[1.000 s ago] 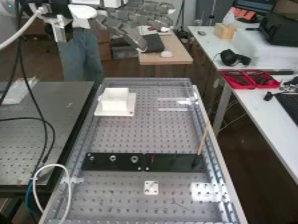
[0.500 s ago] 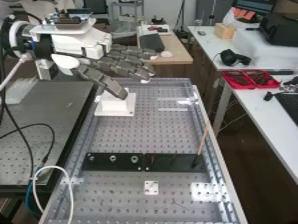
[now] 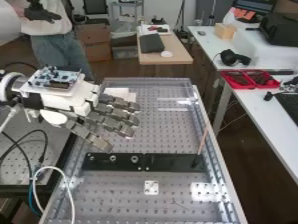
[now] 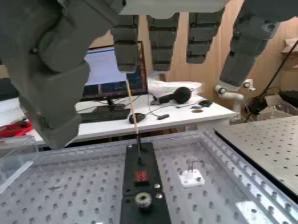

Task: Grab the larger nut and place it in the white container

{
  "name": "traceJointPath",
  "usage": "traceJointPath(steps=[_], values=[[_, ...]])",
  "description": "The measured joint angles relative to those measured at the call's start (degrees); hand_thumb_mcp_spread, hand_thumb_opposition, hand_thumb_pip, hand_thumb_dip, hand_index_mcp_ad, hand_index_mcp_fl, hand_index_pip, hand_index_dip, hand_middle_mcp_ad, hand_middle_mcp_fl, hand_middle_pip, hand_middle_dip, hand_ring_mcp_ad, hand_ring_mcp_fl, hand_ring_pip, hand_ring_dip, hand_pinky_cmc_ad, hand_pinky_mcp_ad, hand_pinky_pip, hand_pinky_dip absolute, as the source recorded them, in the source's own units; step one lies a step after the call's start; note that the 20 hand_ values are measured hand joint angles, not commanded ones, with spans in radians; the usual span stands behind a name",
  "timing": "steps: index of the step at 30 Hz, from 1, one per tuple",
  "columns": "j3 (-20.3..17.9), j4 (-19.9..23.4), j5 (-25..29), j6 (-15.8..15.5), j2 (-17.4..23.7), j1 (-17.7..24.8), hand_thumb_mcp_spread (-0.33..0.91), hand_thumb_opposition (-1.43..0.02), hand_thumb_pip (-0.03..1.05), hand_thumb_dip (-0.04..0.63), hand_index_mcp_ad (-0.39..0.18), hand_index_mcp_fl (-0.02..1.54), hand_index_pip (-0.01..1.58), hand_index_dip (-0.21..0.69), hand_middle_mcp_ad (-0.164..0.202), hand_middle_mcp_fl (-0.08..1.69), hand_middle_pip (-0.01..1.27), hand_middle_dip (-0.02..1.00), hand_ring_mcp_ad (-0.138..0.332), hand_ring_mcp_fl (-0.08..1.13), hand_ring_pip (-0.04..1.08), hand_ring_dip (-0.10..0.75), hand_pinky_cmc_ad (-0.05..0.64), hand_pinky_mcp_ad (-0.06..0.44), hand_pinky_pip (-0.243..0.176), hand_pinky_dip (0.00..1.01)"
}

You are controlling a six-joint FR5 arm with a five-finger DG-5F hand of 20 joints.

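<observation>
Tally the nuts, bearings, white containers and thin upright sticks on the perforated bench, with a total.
Nuts: 2 (smaller nut, larger nut)
Bearing: 1
White container: 1
Thin stick: 1
Total: 5

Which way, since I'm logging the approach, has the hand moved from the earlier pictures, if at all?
Yes: in the high view the hand has come lower in the picture, closer to the black bar than before.

Your hand [image 3: 110, 121] over the bench [image 3: 169, 127], fingers loosely extended, your larger nut [image 3: 113, 158] standing on the black bar [image 3: 169, 162] beside the bearing [image 3: 134, 159], your white container [image 3: 117, 92] partly hidden behind the fingers.
</observation>
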Motion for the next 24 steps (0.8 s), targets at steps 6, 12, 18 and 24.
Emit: traceJointPath(steps=[6, 12, 18, 24], values=[[-0.63, 3.68, -4.44, -1.34, -3.79, -3.18, 0.26, -0.82, 0.70, 0.141, -0.134, 0.04, 0.71, -0.127, 0.072, 0.05, 0.13, 0.24, 0.164, 0.00, 0.09, 0.157, 0.380, 0.340, -0.089, 0.65], [-0.08, 6.26, -7.89, -2.27, -8.06, -5.24, 0.29, -0.84, 0.68, 0.143, -0.154, 0.04, 0.94, -0.126, 0.072, 0.02, 0.13, 0.24, 0.164, 0.00, 0.09, 0.159, 0.379, 0.342, -0.089, 0.65], [0.12, 9.87, -10.08, -2.43, -11.40, -6.24, 0.31, -0.85, 0.68, 0.147, -0.168, 0.03, 1.13, -0.119, 0.072, 0.00, 0.13, 0.25, 0.164, 0.00, 0.09, 0.164, 0.380, 0.342, -0.089, 0.63], [-0.19, 13.02, -11.07, -2.84, -12.88, -6.51, 0.32, -0.85, 0.68, 0.147, -0.178, 0.02, 1.29, -0.082, 0.072, 0.00, 0.13, 0.25, 0.164, 0.00, 0.09, 0.164, 0.380, 0.340, -0.089, 0.62]])
